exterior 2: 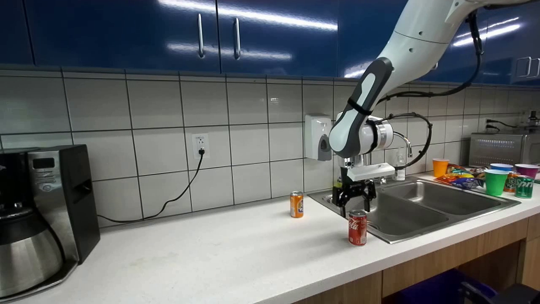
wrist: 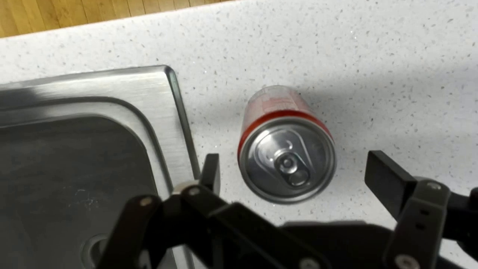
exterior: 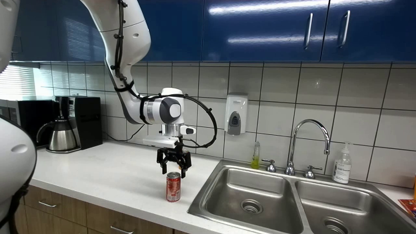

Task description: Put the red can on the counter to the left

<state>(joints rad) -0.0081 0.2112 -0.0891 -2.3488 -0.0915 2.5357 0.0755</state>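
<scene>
The red can [exterior: 173, 189] [exterior 2: 357, 230] stands upright on the white counter [exterior: 107, 177] [exterior 2: 211, 257], close to the sink's edge, in both exterior views. My gripper [exterior: 174, 172] [exterior 2: 355, 211] points down just above the can's top and is open. In the wrist view the can's silvery lid [wrist: 287, 160] lies between the two spread fingers of the gripper [wrist: 293, 168], with a gap on each side. The finger on the sink side is nearer the lid. The fingers do not touch the can there.
The steel double sink [exterior: 208, 208] [wrist: 130, 80] is right beside the can. An orange can [exterior 2: 296, 204] stands behind, near the tiled wall. A coffee maker [exterior: 86, 120] [exterior 2: 71, 202] stands at the far left. Cups [exterior 2: 494, 181] and snack bags [exterior 2: 457, 179] lie beyond the sink.
</scene>
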